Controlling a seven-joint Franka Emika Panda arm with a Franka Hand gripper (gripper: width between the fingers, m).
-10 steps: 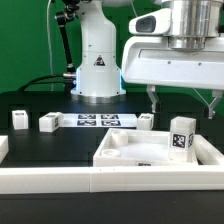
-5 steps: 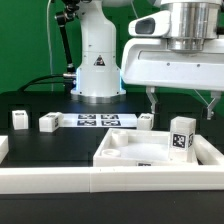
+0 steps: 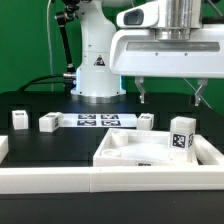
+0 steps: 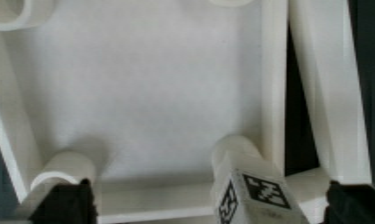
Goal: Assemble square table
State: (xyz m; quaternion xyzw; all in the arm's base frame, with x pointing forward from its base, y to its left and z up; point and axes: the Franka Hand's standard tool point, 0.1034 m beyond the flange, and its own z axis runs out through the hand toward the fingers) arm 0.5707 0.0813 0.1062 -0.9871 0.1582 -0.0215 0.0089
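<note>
Exterior view first: gripper (image 3: 171,94) hanging high above the square table top (image 3: 120,157), jaws spread wide, pinching nothing. Only here, the whole layout. Top lying low at the exterior view's right, close against the long white border rail (image 3: 50,180). One tagged leg post (image 3: 181,135) upright at its near right corner. Back on the black table (image 3: 60,145), a far-left leg post (image 3: 19,119), a second leg post (image 3: 47,122) just beside it, and a third leg post (image 3: 146,120) just behind the top. Flat between second and third, the marker board (image 3: 98,121). Behind everything, the white arm base (image 3: 97,45).

Now the wrist view: looking down into the top's white floor and raised rim, dark fingers (image 4: 59,198) well apart at the edges. Here too, the tagged leg post and a rounded white stub (image 4: 77,165) between the fingers; hard to say whether the stub is a post or part of the top.

Writing? Triangular sticker (image 3: 97,62) on the base, too small to read. Tags plain black-and-white pattern.
</note>
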